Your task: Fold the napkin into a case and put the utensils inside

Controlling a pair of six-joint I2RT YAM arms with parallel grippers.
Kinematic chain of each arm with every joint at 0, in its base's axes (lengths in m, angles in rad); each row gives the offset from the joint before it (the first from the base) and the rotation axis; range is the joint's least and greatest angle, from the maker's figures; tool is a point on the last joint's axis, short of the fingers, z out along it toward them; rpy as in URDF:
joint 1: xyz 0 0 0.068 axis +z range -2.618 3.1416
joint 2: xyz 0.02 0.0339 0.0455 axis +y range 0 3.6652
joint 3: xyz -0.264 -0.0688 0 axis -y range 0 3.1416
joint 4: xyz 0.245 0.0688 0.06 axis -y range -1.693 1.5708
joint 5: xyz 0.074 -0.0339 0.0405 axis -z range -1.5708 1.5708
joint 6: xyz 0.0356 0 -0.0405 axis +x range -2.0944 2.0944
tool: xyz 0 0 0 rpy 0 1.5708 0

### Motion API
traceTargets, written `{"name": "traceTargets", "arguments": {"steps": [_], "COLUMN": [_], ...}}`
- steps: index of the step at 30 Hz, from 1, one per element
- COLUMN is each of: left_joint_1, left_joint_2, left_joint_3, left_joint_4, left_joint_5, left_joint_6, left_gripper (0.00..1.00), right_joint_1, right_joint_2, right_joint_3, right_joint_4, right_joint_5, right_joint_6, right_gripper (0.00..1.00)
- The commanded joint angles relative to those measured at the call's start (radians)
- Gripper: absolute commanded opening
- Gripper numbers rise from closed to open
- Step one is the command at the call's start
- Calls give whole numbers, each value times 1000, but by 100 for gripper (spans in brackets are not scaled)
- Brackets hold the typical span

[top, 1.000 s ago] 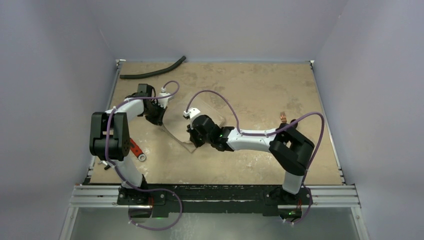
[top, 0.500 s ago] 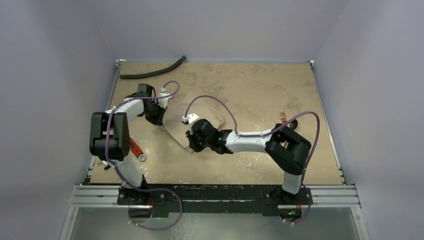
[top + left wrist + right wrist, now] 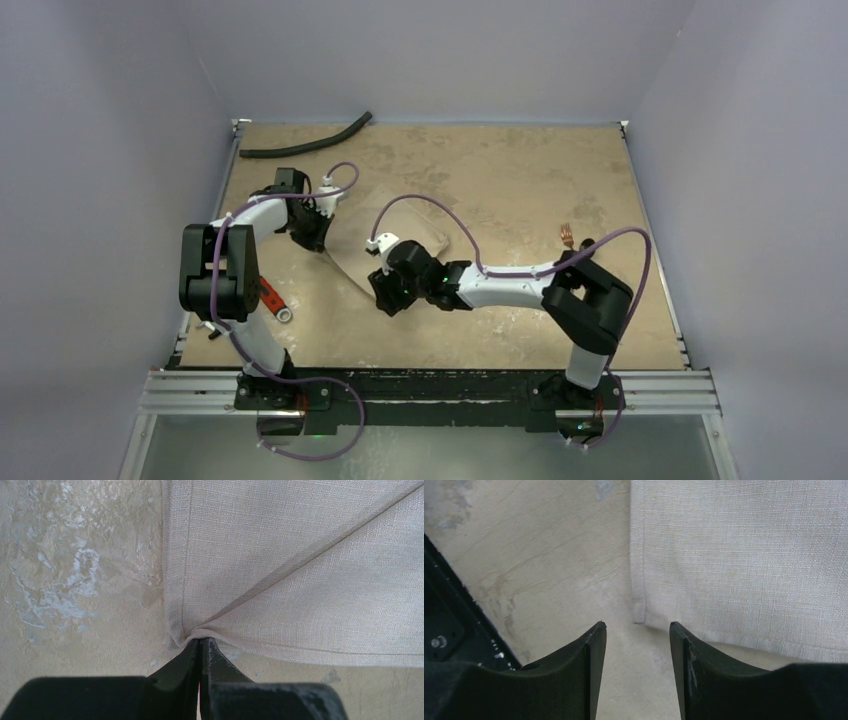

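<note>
**Left claw pins a napkin corner while the right one lets go**

From above, the left arm's elbow is hunched up by the left edge of the desk (image 3: pixel 520 180), and its forearm reaches inward. The left claw (image 3: pixel 318 228) is down on the far-left corner of the napkin (image 3: pixel 350 255). The right arm stretches low across the middle from its base on the right, and the right claw (image 3: pixel 385 293) sits at the cloth's near corner. The napkin lies flat between the two claws, left of centre. A copper fork (image 3: pixel 567 236) shows just beyond the right arm's elbow. A black hose (image 3: pixel 310 143) curves along the far-left edge, and a red-handled tool (image 3: pixel 270 298) lies beside the left arm.

Through the left wrist camera, the left claw (image 3: pixel 201 647) is pressed together, clamped on a corner of the napkin (image 3: pixel 300 580). The cloth puckers where it is pinched, and creases fan out from that point across the desk (image 3: pixel 75 580).

Through the right wrist camera, the right claw (image 3: pixel 636 630) stands apart with nothing between its fingers. The hemmed corner of the napkin (image 3: pixel 749 555) lies flat on the desk (image 3: pixel 539 555) just past the gap, and I see no contact with either finger.

Compared with a second ago, the right claw has drawn slightly toward the near edge, so it now hides most of the cloth's near corner from above. The left arm has not moved.
</note>
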Motion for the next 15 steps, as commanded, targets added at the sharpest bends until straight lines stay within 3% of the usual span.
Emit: {"name": "traceTargets", "arguments": {"steps": [1, 5, 7, 11, 13, 14, 15], "left_joint_1": [10, 11, 11, 12, 11, 11, 11], "left_joint_2": [-6, -8, -13, -27, -33, -38, -42], "left_joint_3": [5, 37, 60, 117, 154, 169, 183], "left_joint_4": [-76, -121, -155, -244, -305, -335, -363], "left_joint_5": [-3, 18, 36, 68, 84, 91, 97], "left_joint_6": [17, 18, 18, 28, 51, 63, 74], "left_gripper": [0, 0, 0, 11, 15, 17, 19], "right_joint_1": [0, -57, -117, -248, -295, -312, -324], "right_joint_2": [-92, -99, -100, -96, -78, -70, -66], "right_joint_3": [15, 46, 50, 57, 74, 89, 99], "right_joint_4": [-64, -93, -92, -97, -128, -155, -174], "right_joint_5": [-40, 2, -10, -56, -57, -51, -42], "right_joint_6": [-30, -13, 23, 88, 93, 91, 90], "right_gripper": [52, 41, 31, 6, 3, 6, 16]}}
